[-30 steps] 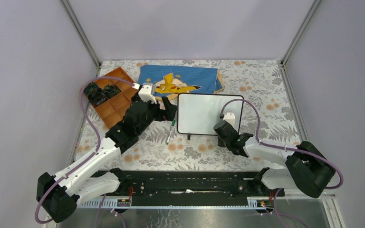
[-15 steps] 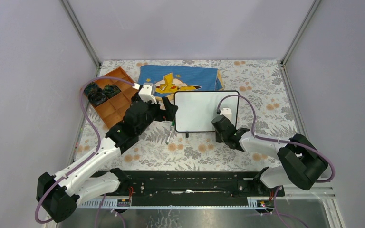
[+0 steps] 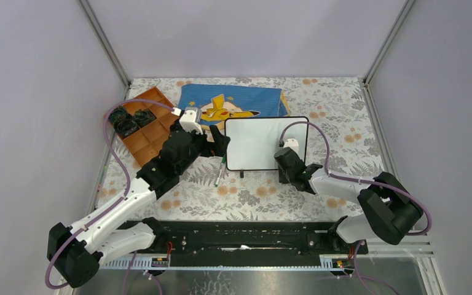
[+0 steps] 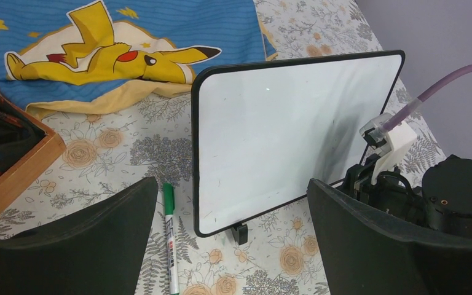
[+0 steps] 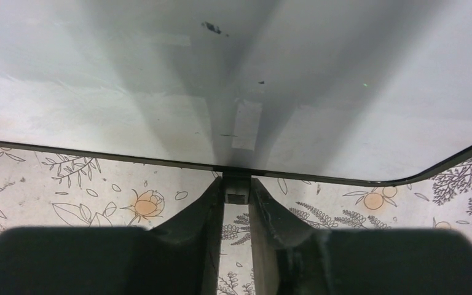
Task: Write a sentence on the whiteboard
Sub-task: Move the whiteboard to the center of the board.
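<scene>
With the blank whiteboard (image 3: 264, 144) in the middle of the worktop (image 3: 252, 196), the right gripper (image 5: 236, 196), pinched on its foot (image 5: 236, 187), should let go and back away while the wide-open, empty left gripper (image 4: 230, 203) goes straight down for the green marker (image 4: 170, 236).

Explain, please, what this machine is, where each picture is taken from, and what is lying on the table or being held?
These are two robot arms bolted at the near edge of a flowered table. One picture looks down from above; the other two come from a camera on each wrist. On the table are a blank whiteboard, a green marker, a blue Pikachu cloth and a brown tray. The right gripper pinches the whiteboard's near edge at a little foot. The left gripper is open and empty, near the marker.
</scene>
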